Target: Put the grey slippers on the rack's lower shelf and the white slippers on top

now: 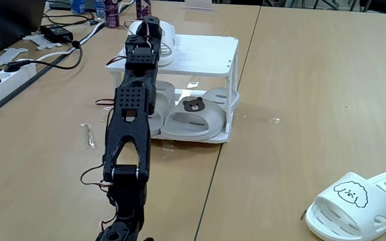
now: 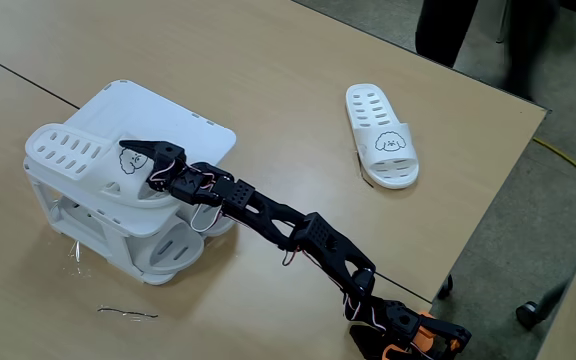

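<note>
Fixed views: gripper on the rack's top shelf, jaws half open at the strap of one white slipper lying there. Grey slippers down on the lower shelf. Second white slipper loose on the table, well apart. Light, soft rubber, probably flexes; best gripped across the strap edge.

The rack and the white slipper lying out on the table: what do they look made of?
The rack: likely hard white plastic; its lower shelf reflects light glossily. The white slipper: seemingly soft moulded rubber or foam, matte, with slotted vents and a printed dog face; the exact material isn't certain.
</note>
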`<move>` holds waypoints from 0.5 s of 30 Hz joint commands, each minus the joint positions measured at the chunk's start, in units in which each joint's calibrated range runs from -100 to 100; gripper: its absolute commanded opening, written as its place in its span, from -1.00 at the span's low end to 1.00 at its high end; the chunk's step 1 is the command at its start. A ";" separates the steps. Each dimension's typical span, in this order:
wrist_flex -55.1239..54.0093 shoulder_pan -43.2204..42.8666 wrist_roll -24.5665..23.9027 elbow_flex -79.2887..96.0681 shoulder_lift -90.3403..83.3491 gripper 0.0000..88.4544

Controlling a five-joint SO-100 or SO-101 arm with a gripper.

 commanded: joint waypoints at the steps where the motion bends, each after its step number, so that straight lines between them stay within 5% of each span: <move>1: -0.37 -0.05 0.42 5.85 -11.86 -0.38; 15: -0.55 0.20 0.42 36.98 -35.34 -0.39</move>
